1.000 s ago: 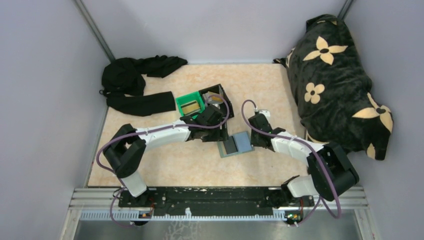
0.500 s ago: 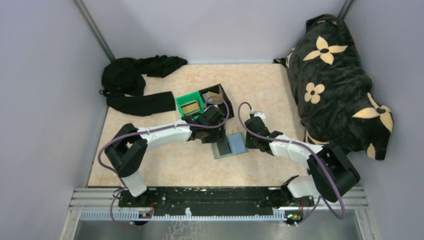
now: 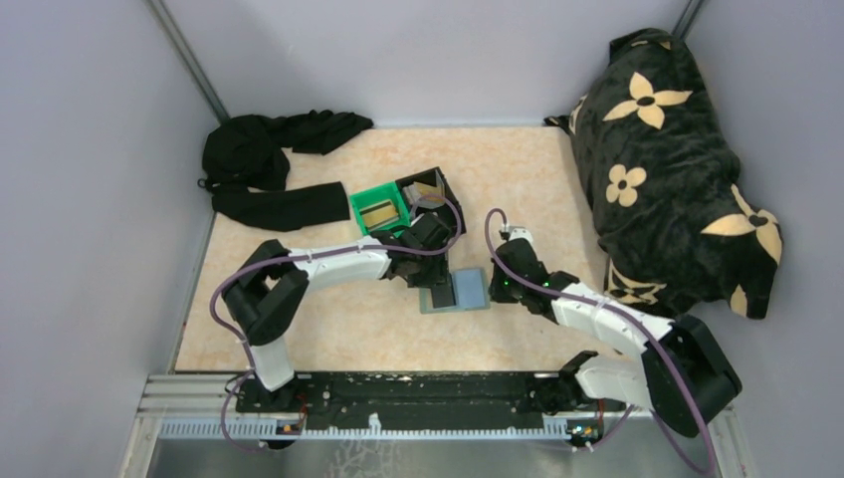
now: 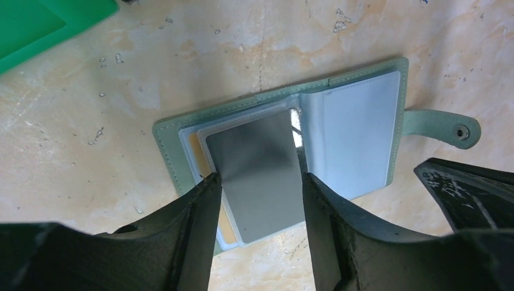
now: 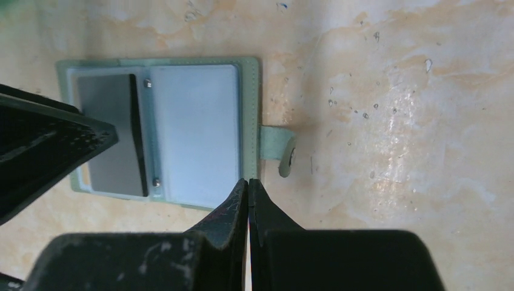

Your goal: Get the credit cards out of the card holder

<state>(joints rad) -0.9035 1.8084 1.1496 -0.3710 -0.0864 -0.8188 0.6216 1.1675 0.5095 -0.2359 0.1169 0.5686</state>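
Teal-grey card holder [image 4: 354, 139], dark grey card [image 4: 260, 176], green bin [image 4: 36, 21].

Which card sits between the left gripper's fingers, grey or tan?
The grey card, topmost in the open card holder; the tan card only peeks out beneath it.

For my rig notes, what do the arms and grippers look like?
The left arm and right arm have white shells with black joints, each trailing a looping purple cable. The left gripper and right gripper are black, with two tapering wedge-shaped fingers, slightly scuffed.
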